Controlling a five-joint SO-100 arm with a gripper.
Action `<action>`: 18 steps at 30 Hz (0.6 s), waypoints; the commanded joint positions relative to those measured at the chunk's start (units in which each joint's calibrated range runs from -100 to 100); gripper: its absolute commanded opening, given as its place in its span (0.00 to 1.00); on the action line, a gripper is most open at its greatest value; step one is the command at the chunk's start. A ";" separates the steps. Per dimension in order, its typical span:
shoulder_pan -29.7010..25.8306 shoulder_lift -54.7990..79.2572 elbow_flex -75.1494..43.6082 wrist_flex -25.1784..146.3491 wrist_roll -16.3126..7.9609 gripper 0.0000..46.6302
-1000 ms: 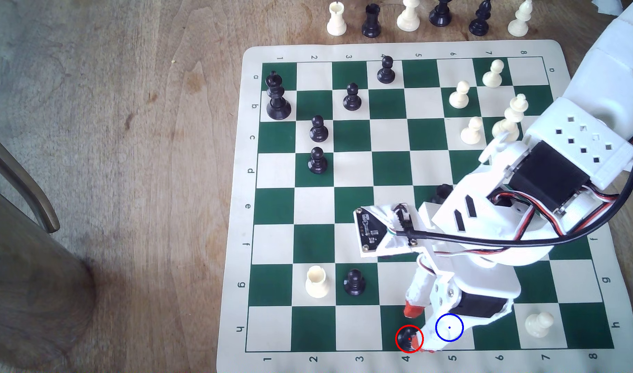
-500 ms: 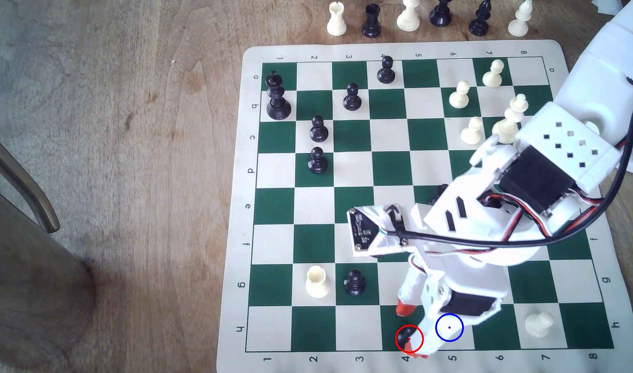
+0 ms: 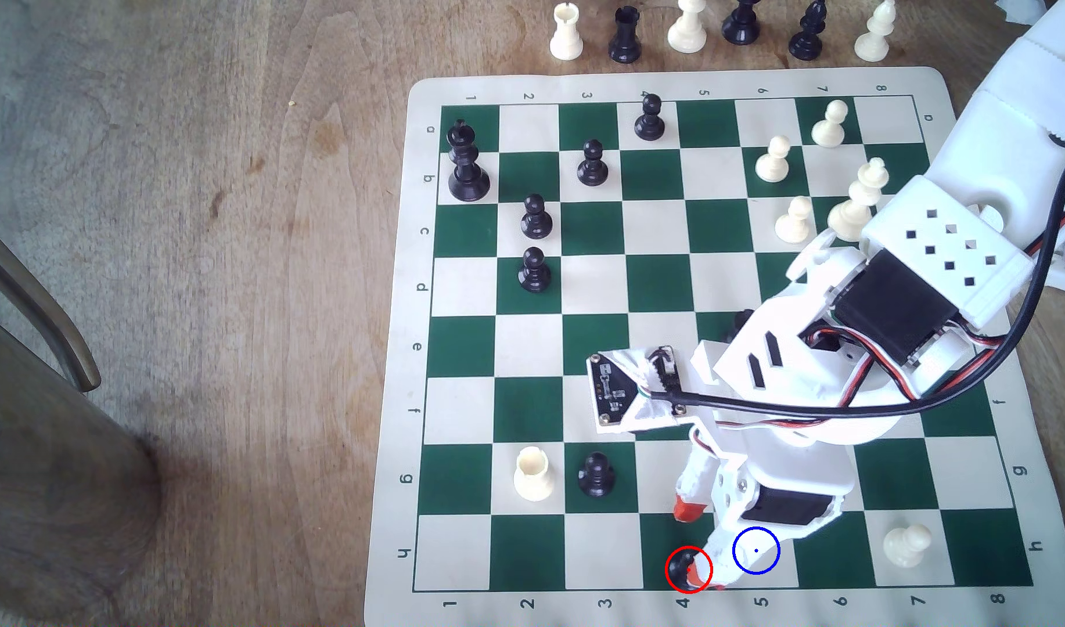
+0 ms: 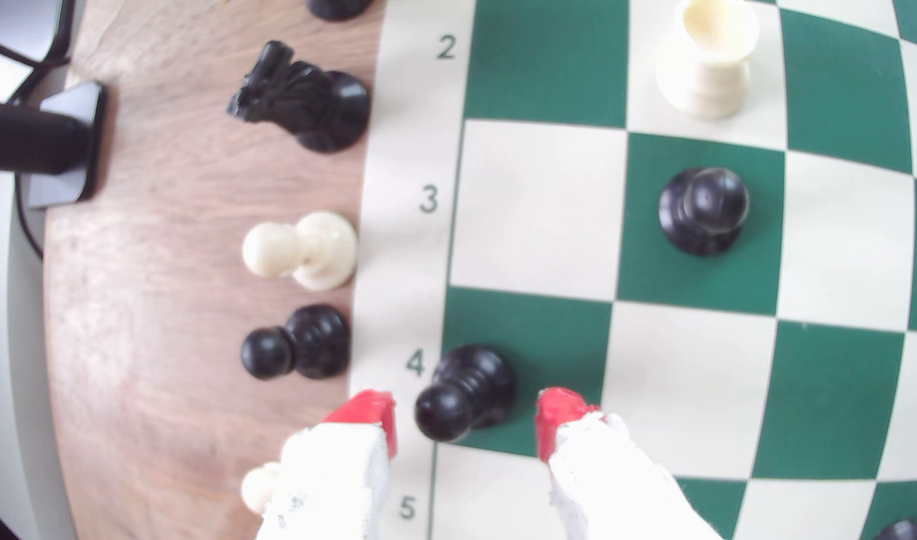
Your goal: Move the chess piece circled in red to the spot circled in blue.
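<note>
The tool [image 3: 696,545] has widened slightly around the black pawn [image 3: 680,565].

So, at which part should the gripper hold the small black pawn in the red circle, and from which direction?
Probably the narrow neck under the ball head of the glossy black pawn, where the shape gives the pads a waist. It stands upright, so come from above; the open gripper already has one red-tipped finger on each side of it.
</note>
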State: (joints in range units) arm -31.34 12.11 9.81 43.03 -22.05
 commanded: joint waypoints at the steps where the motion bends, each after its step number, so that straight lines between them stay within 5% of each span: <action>1: -0.14 -0.73 0.26 -2.90 -0.34 0.31; 18: -0.53 -0.65 1.62 -4.86 -0.59 0.29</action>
State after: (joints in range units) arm -31.34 13.28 11.25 38.49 -22.49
